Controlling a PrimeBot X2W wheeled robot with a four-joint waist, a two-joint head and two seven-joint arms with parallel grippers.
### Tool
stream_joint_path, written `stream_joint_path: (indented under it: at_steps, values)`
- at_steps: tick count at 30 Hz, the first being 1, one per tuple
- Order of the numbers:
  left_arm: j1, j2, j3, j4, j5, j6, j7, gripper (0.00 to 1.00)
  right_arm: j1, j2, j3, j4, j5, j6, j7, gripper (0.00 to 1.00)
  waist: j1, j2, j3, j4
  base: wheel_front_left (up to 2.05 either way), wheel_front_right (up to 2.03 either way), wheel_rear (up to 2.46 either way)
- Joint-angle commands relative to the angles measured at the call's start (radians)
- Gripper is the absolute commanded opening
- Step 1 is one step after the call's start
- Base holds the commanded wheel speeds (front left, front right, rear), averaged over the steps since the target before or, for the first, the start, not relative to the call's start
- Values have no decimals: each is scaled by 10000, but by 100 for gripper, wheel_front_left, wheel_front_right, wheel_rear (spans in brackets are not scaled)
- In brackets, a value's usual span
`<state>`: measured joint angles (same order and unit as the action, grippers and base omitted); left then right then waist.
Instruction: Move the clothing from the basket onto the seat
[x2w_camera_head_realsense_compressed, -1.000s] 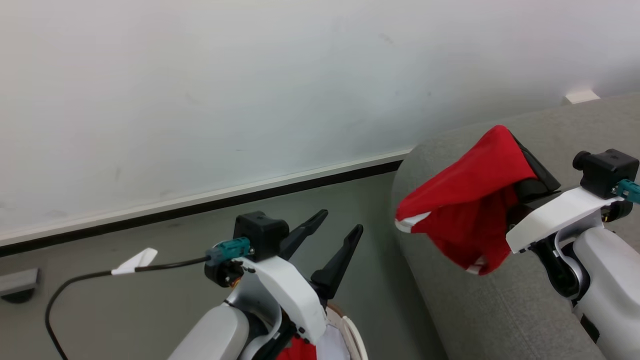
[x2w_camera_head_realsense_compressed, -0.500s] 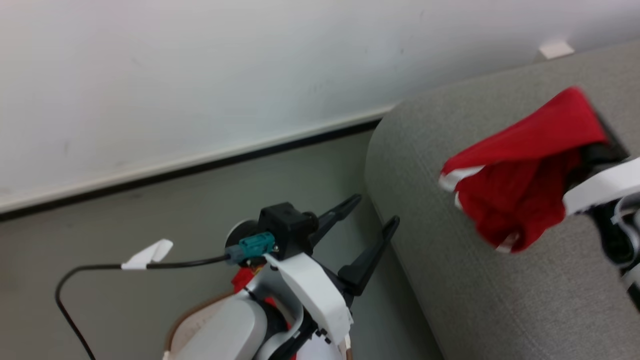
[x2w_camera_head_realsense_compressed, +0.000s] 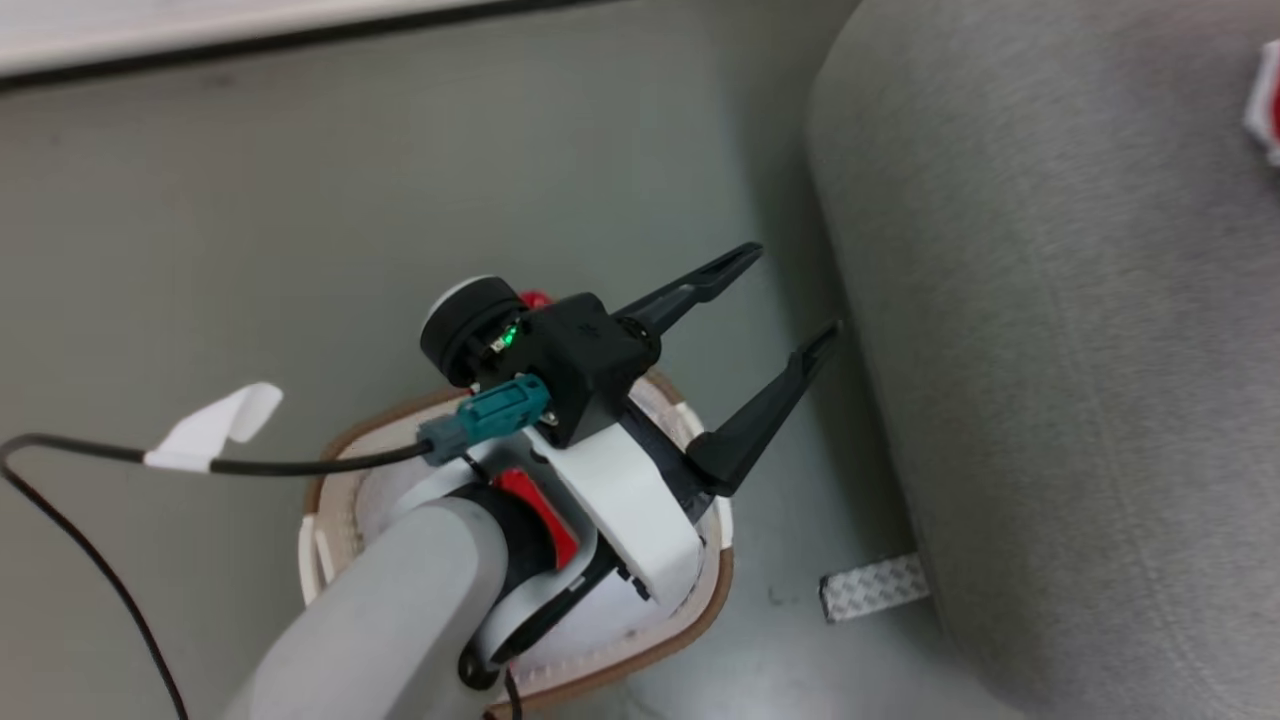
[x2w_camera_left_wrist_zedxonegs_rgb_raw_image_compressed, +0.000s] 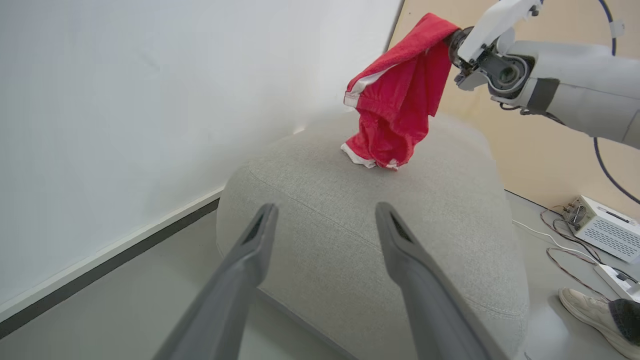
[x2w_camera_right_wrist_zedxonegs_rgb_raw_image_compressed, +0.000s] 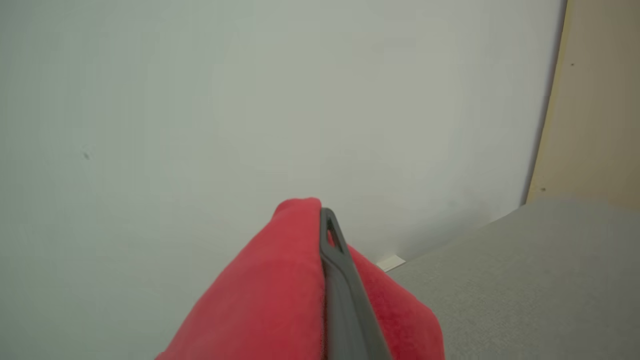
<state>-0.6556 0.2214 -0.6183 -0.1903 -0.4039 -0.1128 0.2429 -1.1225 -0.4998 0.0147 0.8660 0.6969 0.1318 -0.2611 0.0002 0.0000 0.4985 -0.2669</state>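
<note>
Nearest to me, the head camera shows my left gripper (x2w_camera_head_realsense_compressed: 795, 290) with its two long dark fingers spread wide and nothing between them. It hangs above the oval cream-white perforated plastic basket with the brown woven-look rim (x2w_camera_head_realsense_compressed: 700, 625), which stands on the grey floor (x2w_camera_head_realsense_compressed: 300, 200) just beside the large light grey fabric sofa (x2w_camera_head_realsense_compressed: 1050, 300). A patch of red shows under that wrist, inside the rim; I cannot tell what it is. A black cable with a white tape tag (x2w_camera_head_realsense_compressed: 215, 425) trails off the wrist, and a small textured metal plate (x2w_camera_head_realsense_compressed: 875, 587) lies at the sofa's foot. At its right edge the head camera gives me a red-and-white sliver. The left wrist camera gives it whole: a bright red garment with white trim (x2w_camera_left_wrist_zedxonegs_rgb_raw_image_compressed: 400, 100) hanging off my pale right arm (x2w_camera_left_wrist_zedxonegs_rgb_raw_image_compressed: 575, 95), hem down at the sofa's rounded top; whether it touches I cannot tell. The right wrist camera settles the grip: my right gripper (x2w_camera_right_wrist_zedxonegs_rgb_raw_image_compressed: 327, 220) is pinched on a fold of that cloth. Beyond are a white wall (x2w_camera_left_wrist_zedxonegs_rgb_raw_image_compressed: 125, 100), a white vented box (x2w_camera_left_wrist_zedxonegs_rgb_raw_image_compressed: 600, 230) and a person's pale shoe (x2w_camera_left_wrist_zedxonegs_rgb_raw_image_compressed: 590, 310).
</note>
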Motion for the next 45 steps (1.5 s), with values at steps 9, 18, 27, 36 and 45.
stream_joint_path:
  at_steps: [9, 18, 27, 36, 45]
  values:
    - [38, 264, 124, 171, -66, 54, -389, 100, -53, 460, -3032, 2003, -2611, -21, -18, 67, -2, 0, 1576, 974, 0, 0, 0]
    - [422, 397, 641, 714, -319, 349, -919, 100, 854, 1607, -3732, 1920, -3996, -21, -20, 100, -2, 0, 751, 611, 0, 0, 0]
    - [1040, 327, 1187, 1423, -503, 811, -1946, 100, 2462, 2276, -3790, 259, -4433, -22, -20, 100, -2, 0, -713, 569, 0, 0, 0]
    - [2387, 168, 1502, 2997, -691, 1353, -3260, 100, 4949, 2722, -2496, -1997, -4998, -22, -20, 100, -2, 0, -2967, 1108, 0, 0, 0]
    - [3824, 84, 1885, 4363, -803, 1870, -4599, 100, 7120, 3062, -989, -3724, -4891, -22, 4, 100, -2, 0, -4590, 1763, 0, 0, 0]
